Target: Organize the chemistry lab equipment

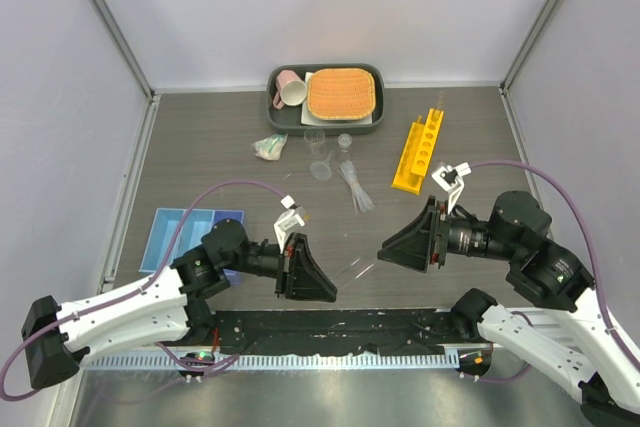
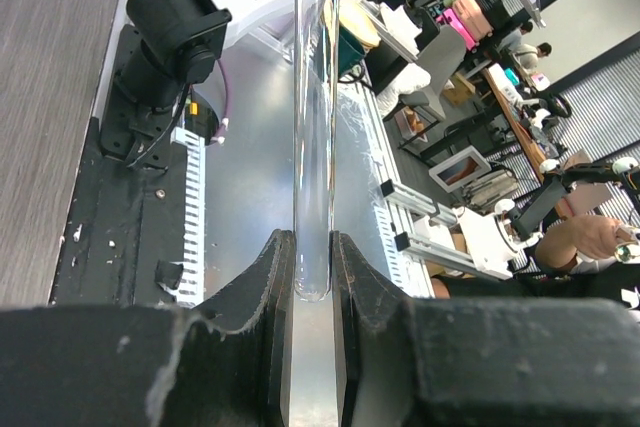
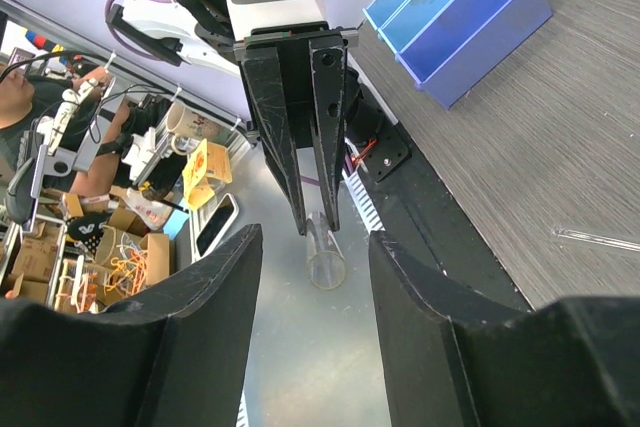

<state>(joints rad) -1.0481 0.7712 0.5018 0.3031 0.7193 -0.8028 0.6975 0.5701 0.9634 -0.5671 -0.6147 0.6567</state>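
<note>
A thin glass tube (image 2: pixel 312 127) is held by the left gripper (image 1: pixel 322 282), a little below the centre of the top view. In the left wrist view its two fingers (image 2: pixel 268 282) pinch the tube near its closed round end, and the tube runs straight up out of the frame. In the right wrist view the open end of the tube (image 3: pixel 325 259) sticks out past the tips of the left gripper and points toward the camera.

The right gripper (image 1: pixel 392 250) faces it from the right, near but apart. Its jaws are about half open and hold nothing.

On the table, another thin tube (image 3: pixel 600 239) lies alone at the right edge of the right wrist view. The blue three-compartment tray (image 1: pixel 165 242) stands at the left, behind the left arm. Above the centre lie a heap of clear pipettes (image 1: pixel 355 189) and small clear beakers (image 1: pixel 318 142). The yellow holed rack (image 1: pixel 418 152) is to their right. At the top middle, a dark tray (image 1: pixel 274 107) carries a pink mug (image 1: pixel 290 89) and an orange woven mat (image 1: pixel 342 93).
</note>
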